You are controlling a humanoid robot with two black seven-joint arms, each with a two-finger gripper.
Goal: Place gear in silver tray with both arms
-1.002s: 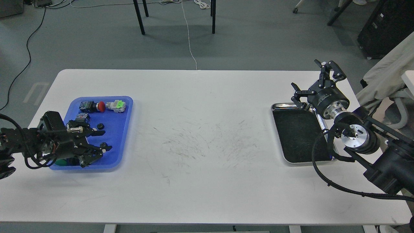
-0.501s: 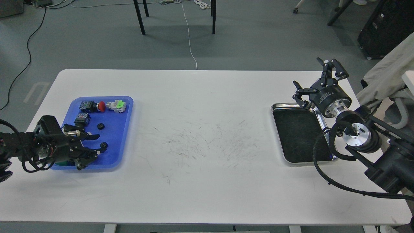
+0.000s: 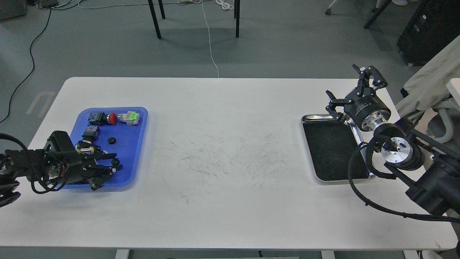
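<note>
Left gripper (image 3: 112,166): jaws spread, empty.
Gear (image 3: 115,161): small, black, between the fingertips, in blue tray (image 3: 138,151).
Nearer arm: left.
Silver tray (image 3: 308,119): far right.

Plastic tray (image 3: 138,151) sat on the table (image 3: 222,201) at far left, switch parts (image 3: 114,118) along its back edge; silver tray (image 3: 308,151) lay far right; left gripper (image 3: 113,166) over plastic tray's front; right gripper (image 3: 350,91) behind silver tray's back corner.

left tool (image 3: 114,162) over blue tray (image 3: 138,144)
</note>
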